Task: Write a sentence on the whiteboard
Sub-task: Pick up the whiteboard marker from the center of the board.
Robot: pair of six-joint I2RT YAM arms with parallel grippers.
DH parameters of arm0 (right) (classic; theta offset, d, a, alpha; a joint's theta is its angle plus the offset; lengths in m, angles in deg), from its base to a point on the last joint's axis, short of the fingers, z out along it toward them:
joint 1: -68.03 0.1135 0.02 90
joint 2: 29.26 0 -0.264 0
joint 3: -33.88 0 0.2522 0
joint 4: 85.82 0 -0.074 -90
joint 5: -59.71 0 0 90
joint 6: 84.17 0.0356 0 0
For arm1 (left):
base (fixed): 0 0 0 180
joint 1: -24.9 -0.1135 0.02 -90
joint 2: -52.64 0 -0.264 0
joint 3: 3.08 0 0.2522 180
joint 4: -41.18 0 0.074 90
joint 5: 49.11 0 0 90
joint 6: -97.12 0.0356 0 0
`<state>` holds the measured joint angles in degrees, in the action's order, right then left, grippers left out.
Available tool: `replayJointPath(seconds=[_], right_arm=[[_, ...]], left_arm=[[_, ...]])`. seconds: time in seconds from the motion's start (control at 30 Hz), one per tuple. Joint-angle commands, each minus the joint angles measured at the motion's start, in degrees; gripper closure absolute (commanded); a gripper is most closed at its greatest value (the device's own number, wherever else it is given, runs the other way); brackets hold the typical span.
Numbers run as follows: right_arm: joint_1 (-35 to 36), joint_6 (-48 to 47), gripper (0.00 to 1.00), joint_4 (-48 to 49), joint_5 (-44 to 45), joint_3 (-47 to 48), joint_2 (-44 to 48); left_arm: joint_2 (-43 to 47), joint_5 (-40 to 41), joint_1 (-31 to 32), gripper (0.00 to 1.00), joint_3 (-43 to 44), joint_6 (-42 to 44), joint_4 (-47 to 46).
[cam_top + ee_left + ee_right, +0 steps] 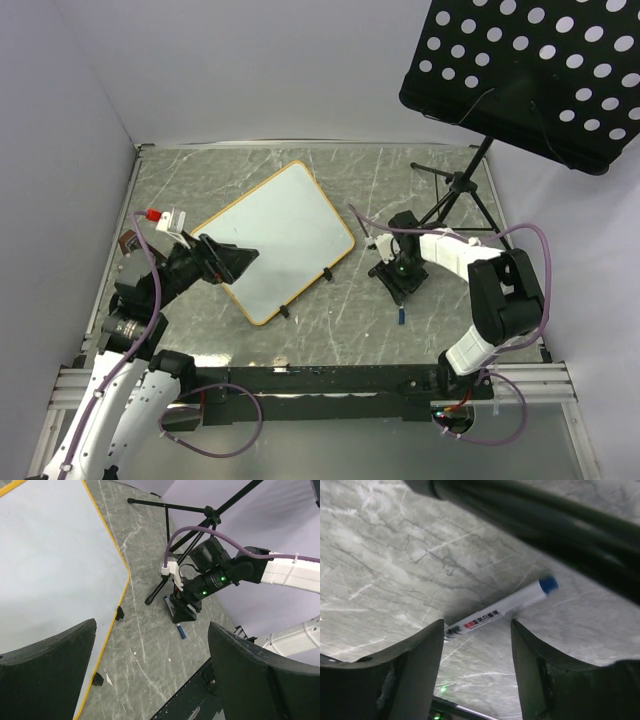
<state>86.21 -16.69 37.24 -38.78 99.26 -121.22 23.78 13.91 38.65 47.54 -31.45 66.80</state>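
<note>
The whiteboard lies tilted on the table, white with a tan-orange frame and black clip feet; no writing shows on it. It also fills the left of the left wrist view. My left gripper is open and empty over the board's near-left part. A white marker with a blue cap lies flat on the table. My right gripper is open, low over it, one finger at either side. The marker's blue end pokes out below the right gripper.
A black perforated music-stand panel hangs over the back right, and its tripod legs stand just behind the right gripper. The tripod also shows in the left wrist view. A white wall closes the left side.
</note>
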Motion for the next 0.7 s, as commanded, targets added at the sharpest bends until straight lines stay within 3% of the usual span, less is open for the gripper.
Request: replayJointPath(seconds=[0.0,0.07,0.23,0.37,0.67], right_arm=[[2.12,-3.49,0.44,-0.85,-2.49,-3.27,0.82],[2.3,-4.72,0.48,-2.16,-5.02,-3.19,0.65],[2.39,-6.92,0.71,-3.49,-7.33,-3.1,-0.93],[2.39,-7.97,0.99,-2.97,-7.15,-3.97,-1.12],[2.22,-12.46,1.0,-11.13,-18.3,2.42,13.36]], left_arm=[[-0.14,-1.23,0.22,0.03,-0.12,-0.19,-2.19],[-0.05,-1.41,0.22,0.03,-0.04,-0.19,-2.28],[0.3,-5.79,0.22,0.03,-0.65,-0.37,-4.73],[0.56,-10.1,0.13,0.03,-2.05,-1.94,-8.07],[0.03,-17.58,0.57,0.03,-7.5,-8.0,-21.32]])
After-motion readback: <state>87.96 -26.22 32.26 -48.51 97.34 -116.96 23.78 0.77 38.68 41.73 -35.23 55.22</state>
